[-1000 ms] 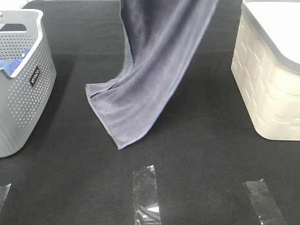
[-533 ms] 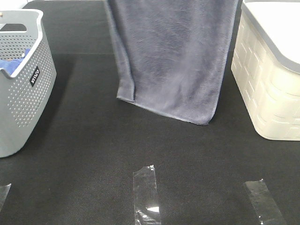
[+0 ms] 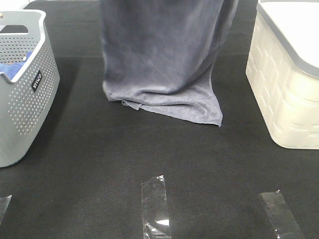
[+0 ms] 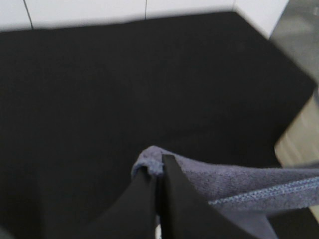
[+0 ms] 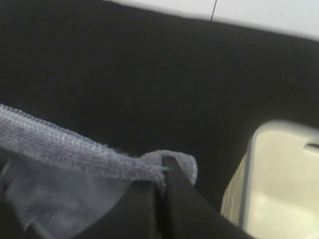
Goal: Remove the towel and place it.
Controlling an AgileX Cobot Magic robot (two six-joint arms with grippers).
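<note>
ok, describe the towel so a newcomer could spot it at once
On the black mat, look between the grey perforated basket on the left and the cream bin on the right. The towel hangs there from above, its lower end crumpled on the mat. It is large, plain and slate-lavender, unlike the bright blue cloth inside the grey basket.

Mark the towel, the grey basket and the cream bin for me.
towel [image 3: 164,59], exterior high view, hanging middle.
grey basket [image 3: 30,107], exterior high view, perforated side wall.
cream bin [image 3: 284,99], exterior high view, side wall.
</note>
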